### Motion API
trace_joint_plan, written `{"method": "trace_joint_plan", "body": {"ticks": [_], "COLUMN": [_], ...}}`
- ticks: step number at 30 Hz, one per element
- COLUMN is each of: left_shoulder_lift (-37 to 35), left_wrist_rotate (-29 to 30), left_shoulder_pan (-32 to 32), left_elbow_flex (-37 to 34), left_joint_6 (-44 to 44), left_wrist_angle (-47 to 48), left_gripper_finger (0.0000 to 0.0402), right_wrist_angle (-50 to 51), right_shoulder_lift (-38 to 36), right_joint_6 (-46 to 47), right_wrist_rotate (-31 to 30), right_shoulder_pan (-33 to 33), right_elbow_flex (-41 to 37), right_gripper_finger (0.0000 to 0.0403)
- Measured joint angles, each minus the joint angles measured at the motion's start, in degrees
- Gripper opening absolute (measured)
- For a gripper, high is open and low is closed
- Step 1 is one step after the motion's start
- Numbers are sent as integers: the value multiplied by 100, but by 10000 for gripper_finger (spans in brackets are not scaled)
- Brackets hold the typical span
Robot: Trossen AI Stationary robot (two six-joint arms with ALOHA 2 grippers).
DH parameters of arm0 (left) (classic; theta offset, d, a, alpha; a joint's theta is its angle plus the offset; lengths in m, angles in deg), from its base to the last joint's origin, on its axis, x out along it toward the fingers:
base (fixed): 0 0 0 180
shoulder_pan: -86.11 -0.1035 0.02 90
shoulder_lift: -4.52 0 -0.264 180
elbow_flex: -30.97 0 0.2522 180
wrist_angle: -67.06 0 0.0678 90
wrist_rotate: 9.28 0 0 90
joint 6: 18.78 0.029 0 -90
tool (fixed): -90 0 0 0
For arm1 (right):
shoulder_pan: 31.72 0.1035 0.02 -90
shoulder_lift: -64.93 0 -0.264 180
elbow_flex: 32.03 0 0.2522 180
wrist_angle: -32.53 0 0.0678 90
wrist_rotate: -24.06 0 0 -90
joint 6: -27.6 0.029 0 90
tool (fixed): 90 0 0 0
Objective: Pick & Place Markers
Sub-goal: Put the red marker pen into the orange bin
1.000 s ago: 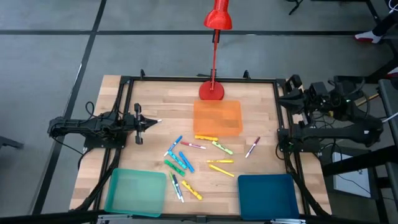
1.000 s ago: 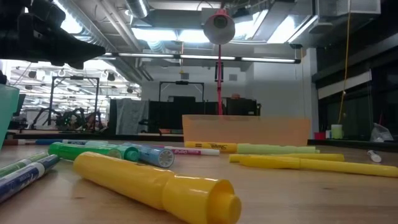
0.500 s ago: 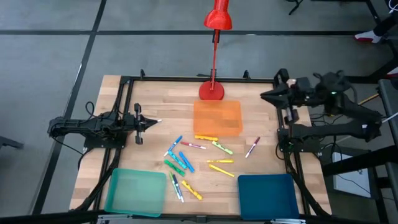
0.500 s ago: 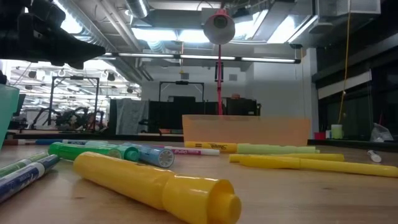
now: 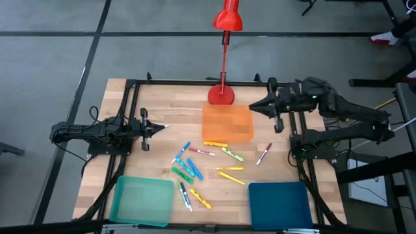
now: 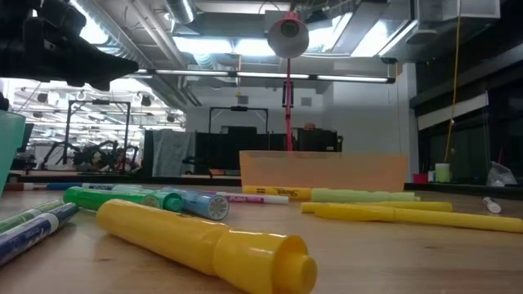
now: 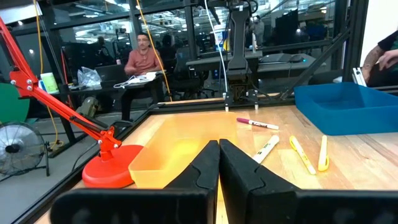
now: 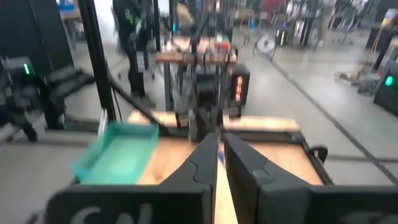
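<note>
Several markers (image 5: 195,166) in yellow, green, blue and pink lie flat and scattered on the wooden table's middle; one pink marker (image 5: 264,154) lies apart to the right. They show close up in the low view (image 6: 212,241) and in the left wrist view (image 7: 273,146). My left gripper (image 5: 165,126) rests shut at the table's left side, pointing level toward the right (image 7: 219,144). My right gripper (image 5: 251,107) hangs shut high over the table, beside the orange tray's far right corner, pointing left (image 8: 219,138). Both hold nothing.
An orange tray (image 5: 227,123) stands mid-table, far of the markers. A teal tray (image 5: 142,199) sits at the near left, a blue tray (image 5: 278,205) at the near right. A red lamp's base (image 5: 221,95) stands behind the orange tray. People sit beyond the table (image 7: 143,59).
My right gripper has swung in from the table's right rail toward the left, out over the table to the orange tray's far right corner, rolling a little, and has stayed shut. The markers and trays have not moved.
</note>
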Motion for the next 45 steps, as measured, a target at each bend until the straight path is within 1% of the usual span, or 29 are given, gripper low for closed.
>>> {"method": "trace_joint_plan", "body": {"ticks": [3, 8, 17, 30, 36, 41, 45], "left_shoulder_lift": [0, 0, 0, 0, 0, 0, 0], "left_wrist_rotate": [1, 1, 1, 0, 1, 2, 1], "left_shoulder_pan": [-2, 0, 0, -2, -1, 0, -1], "left_elbow_flex": [-2, 0, -2, -2, -2, -2, 0], "left_joint_6": [0, 0, 0, 0, 0, 0, 0], "left_wrist_angle": [0, 2, 0, 1, 0, 0, 0], "left_gripper_finger": [10, 8, 9, 8, 10, 6, 9], "right_wrist_angle": [244, 880, 2534, 4640, 5258, 5480, 5514], "right_shoulder_lift": [85, 176, 245, 471, 697, 813, 937], "right_joint_6": [-267, -366, -542, -1511, -1893, -2583, -2913], "right_wrist_rotate": [0, 0, -4, -6, -32, -109, -445], "right_shoulder_pan": [-1, 1, 3, 3, 111, 364, 746], "right_elbow_flex": [0, 0, -2, -2, -1, -2, -4], "right_gripper_finger": [32, 32, 32, 32, 32, 32, 32]}}
